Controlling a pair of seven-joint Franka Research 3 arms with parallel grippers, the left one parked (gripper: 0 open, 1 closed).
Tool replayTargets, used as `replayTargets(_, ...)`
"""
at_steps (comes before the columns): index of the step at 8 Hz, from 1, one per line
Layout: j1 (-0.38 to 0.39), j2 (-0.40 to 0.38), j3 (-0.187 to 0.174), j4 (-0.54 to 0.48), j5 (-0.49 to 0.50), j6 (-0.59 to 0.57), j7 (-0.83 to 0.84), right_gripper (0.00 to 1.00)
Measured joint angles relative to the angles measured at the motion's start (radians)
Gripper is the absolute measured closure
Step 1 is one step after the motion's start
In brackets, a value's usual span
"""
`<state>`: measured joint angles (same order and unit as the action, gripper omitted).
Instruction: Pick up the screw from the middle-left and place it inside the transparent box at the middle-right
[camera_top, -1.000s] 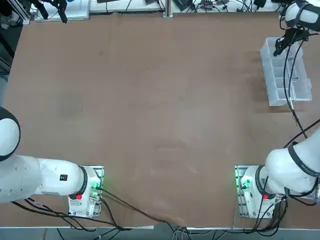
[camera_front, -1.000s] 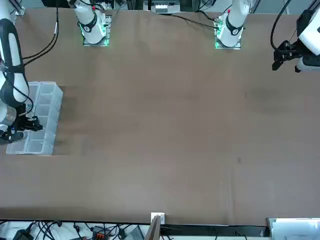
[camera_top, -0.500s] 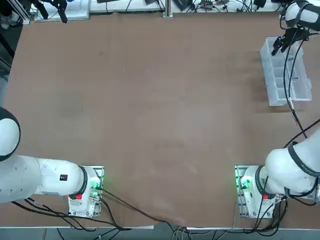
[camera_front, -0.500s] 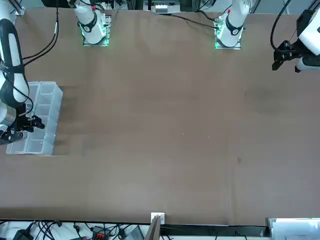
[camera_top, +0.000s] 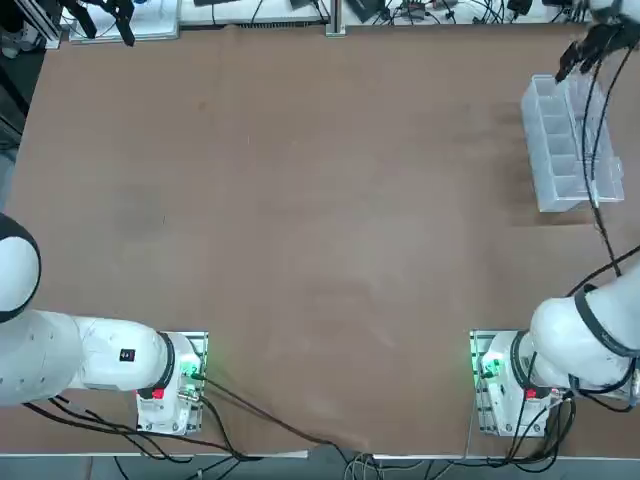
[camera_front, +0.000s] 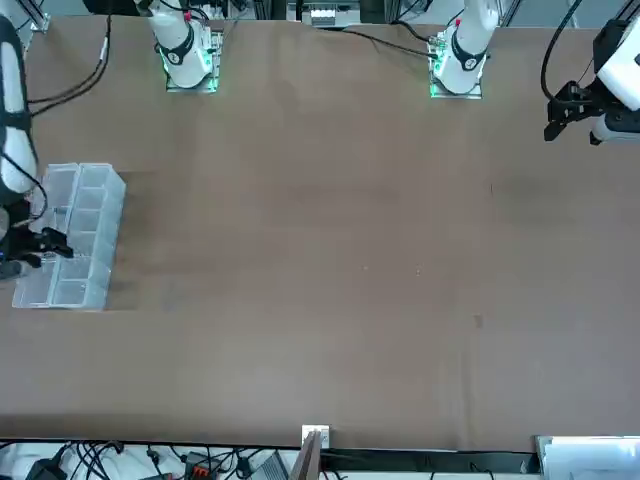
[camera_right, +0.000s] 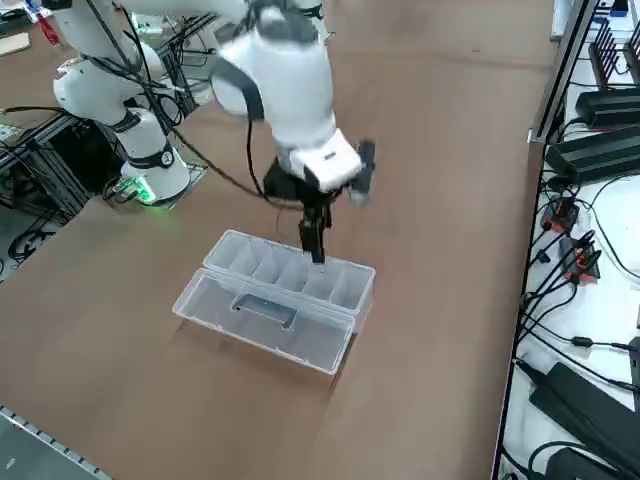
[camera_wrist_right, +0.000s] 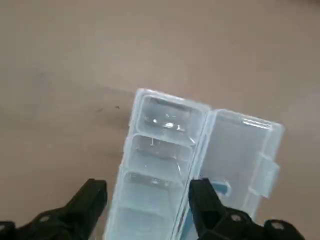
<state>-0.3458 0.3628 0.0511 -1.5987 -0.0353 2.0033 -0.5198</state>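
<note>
My right gripper (camera_wrist_right: 145, 200) hangs above the transparent box (camera_wrist_right: 165, 165) with fingers spread wide and nothing between them. The lid lies open to receive the screw, which I cannot see anywhere.

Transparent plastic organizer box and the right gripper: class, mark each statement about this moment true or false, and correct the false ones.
1. The transparent plastic organizer box has its clear hinged lid folded open flat on the brown table. True.
2. The right gripper has its black fingers spread open. True.
3. The right gripper grips the box's wall. False: it hangs above the compartments, touching nothing.
4. The box stands upright on one end. False: it lies flat.
5. The right gripper carries the lid. False: nothing shows between its fingers.
</note>
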Motion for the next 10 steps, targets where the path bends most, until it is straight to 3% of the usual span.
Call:
replayTargets(2,0.006,-0.063,0.017,0.139,0.056,-0.192,0.053,0.00)
replayTargets(4,0.038,-0.118,0.042,0.204,0.068,-0.294,0.159,0.00)
replayTargets(10,0.242,-0.289,0.038,0.171,0.001,-0.466,0.422,0.00)
